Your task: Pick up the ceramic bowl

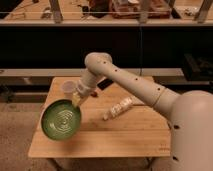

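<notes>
The ceramic bowl (61, 119) is a wide, glossy green bowl with a darker rim and faint rings inside. It hangs tilted toward the camera over the left end of the wooden table (120, 137). My gripper (77, 101) is shut on the bowl's upper right rim and holds it up. The white arm reaches in from the right, over the table.
A small translucent whitish cup (68, 88) stands at the table's back left, just behind the gripper. A pale bottle (117, 108) lies on its side in the middle. A dark flat object (104, 84) lies at the back. A dark shelf runs behind the table.
</notes>
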`<state>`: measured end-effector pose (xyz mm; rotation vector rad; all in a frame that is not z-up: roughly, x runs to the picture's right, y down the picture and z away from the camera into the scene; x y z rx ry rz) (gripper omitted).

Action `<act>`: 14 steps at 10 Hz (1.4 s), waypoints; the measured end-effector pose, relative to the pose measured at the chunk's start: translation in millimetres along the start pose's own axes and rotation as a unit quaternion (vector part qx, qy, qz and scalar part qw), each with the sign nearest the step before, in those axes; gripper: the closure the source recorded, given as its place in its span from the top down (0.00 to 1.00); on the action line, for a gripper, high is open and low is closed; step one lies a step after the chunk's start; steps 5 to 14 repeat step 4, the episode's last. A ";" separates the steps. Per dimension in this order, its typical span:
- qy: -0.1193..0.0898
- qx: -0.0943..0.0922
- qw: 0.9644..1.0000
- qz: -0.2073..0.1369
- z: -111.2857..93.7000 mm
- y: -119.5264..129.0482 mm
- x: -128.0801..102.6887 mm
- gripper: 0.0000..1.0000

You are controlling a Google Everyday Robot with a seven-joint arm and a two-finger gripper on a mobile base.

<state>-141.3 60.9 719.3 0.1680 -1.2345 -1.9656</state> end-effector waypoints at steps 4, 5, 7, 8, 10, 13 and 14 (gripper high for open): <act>0.002 0.001 1.000 0.009 9.5 7.7 -6.8 0.00; 0.002 0.001 1.000 0.009 9.5 7.7 -6.8 0.00; 0.002 0.001 1.000 0.009 9.5 7.7 -6.8 0.00; 0.002 0.001 1.000 0.009 9.5 7.7 -6.8 0.00; 0.002 0.001 1.000 0.009 9.5 7.7 -6.8 0.00; 0.002 0.001 1.000 0.009 9.5 7.7 -6.8 0.00; 0.002 0.001 1.000 0.009 9.5 7.7 -6.8 0.00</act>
